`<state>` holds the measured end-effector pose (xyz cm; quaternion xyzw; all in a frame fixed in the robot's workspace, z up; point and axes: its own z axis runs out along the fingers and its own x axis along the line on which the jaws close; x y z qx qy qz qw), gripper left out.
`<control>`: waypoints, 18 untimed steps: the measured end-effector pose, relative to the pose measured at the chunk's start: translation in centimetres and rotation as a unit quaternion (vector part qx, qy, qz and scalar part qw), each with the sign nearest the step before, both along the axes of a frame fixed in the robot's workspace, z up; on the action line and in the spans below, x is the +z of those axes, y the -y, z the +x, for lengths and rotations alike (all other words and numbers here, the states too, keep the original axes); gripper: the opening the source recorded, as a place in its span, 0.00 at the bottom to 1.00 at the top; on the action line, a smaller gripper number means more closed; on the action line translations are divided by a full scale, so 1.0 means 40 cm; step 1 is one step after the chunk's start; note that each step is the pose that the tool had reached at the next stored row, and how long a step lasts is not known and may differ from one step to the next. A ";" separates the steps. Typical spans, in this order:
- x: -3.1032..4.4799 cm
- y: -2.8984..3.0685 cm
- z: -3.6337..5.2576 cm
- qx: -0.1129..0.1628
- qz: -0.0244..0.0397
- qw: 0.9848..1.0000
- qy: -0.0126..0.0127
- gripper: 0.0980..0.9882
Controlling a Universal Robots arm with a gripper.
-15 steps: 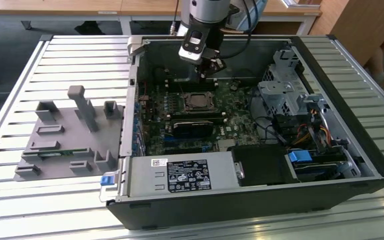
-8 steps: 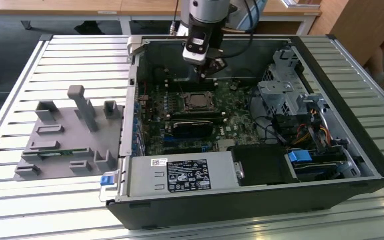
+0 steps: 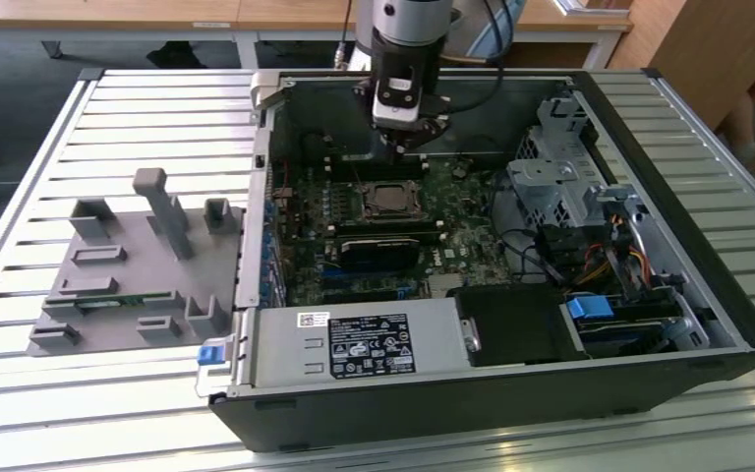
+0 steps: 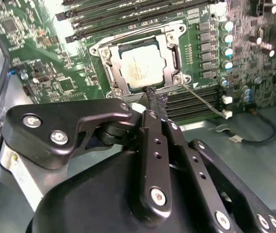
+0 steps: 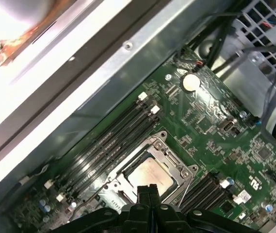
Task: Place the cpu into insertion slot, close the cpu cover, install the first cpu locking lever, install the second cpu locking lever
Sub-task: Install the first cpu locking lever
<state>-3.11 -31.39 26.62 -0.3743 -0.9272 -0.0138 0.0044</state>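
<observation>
Cpu in slot, my fingers clenched on nothing at the slot's edge.
Cpu (image 4: pixel 142 68) lies flat in the slot (image 4: pixel 112 83) with the cover (image 4: pixel 172 57) down around it. My gripper (image 4: pixel 155 96) hangs just beside the slot's corner, fingers pressed together and empty. A wire lever (image 4: pixel 203 97) angles out from the slot, looks unlatched. My guess: the cpu is light, stiff and fragile underneath, so take it by the edges only. The lever is thin, springy and slippery, so push it near its bent end.
</observation>
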 end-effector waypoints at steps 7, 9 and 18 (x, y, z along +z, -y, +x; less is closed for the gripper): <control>-0.001 -0.001 0.000 0.047 0.000 0.999 0.000 0.02; -0.001 -0.001 0.000 0.065 0.000 0.998 0.000 0.02; -0.002 -0.001 0.000 0.146 0.000 0.989 0.000 0.02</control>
